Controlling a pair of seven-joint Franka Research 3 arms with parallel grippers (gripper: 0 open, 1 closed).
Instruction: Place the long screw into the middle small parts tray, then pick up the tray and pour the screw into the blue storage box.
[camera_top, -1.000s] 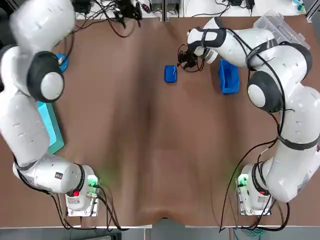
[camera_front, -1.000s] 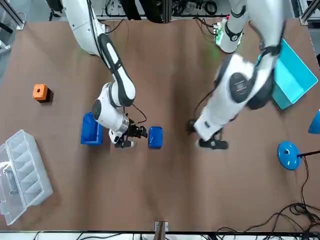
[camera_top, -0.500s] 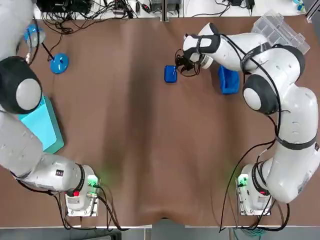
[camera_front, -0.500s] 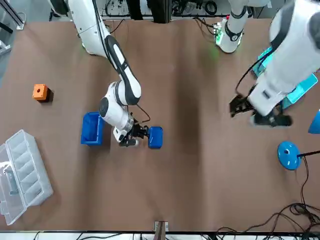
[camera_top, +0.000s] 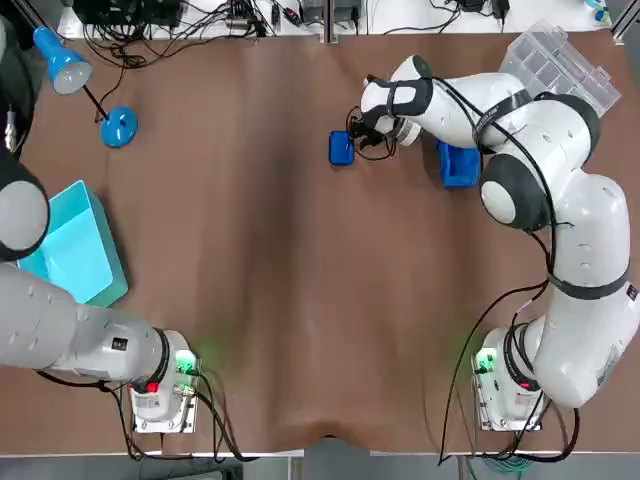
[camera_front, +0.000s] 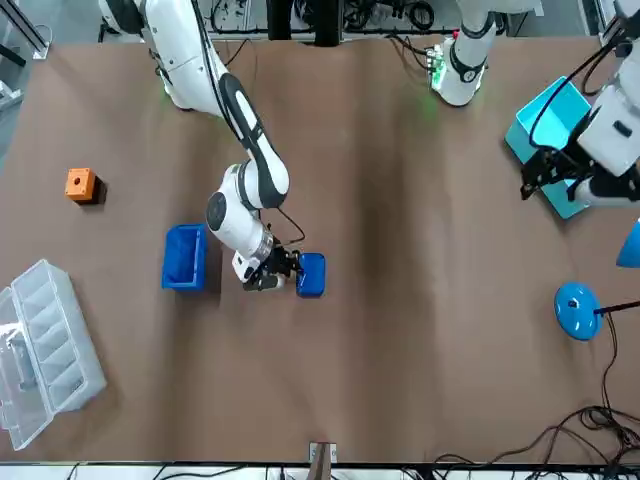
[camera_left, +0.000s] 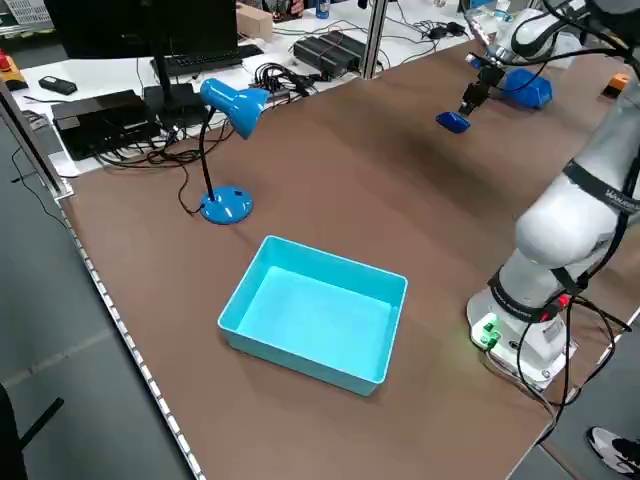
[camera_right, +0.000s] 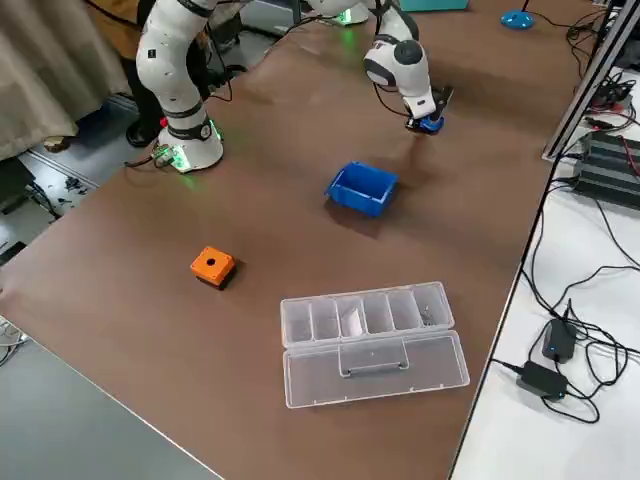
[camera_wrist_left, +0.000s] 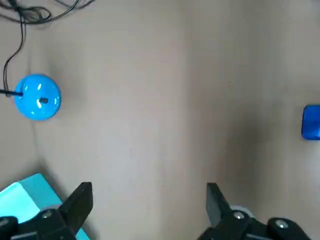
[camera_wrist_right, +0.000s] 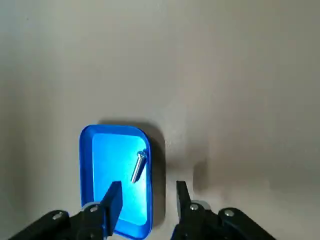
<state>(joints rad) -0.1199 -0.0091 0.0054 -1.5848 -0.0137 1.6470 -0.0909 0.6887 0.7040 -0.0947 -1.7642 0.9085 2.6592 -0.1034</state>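
The small blue parts tray (camera_top: 341, 148) lies on the brown table with the long silver screw (camera_wrist_right: 139, 166) inside it. My right gripper (camera_top: 354, 138) is low at the tray's side nearest the blue storage box (camera_top: 457, 160). It is open: in the right wrist view one finger (camera_wrist_right: 112, 199) hangs over the tray's (camera_wrist_right: 117, 180) inside and the other stands outside its rim. My left gripper (camera_front: 538, 178) is open, far off by the cyan bin, holding nothing.
A cyan bin (camera_top: 70, 245) and a blue desk lamp (camera_top: 117, 127) stand on the robot's left. A clear compartment box (camera_top: 555, 55) sits at the far right corner, and an orange cube (camera_front: 80, 184) lies beyond the storage box.
The left arm swung away from the middle of the table toward the cyan bin. The right gripper shifted closer to the tray and now straddles its rim.
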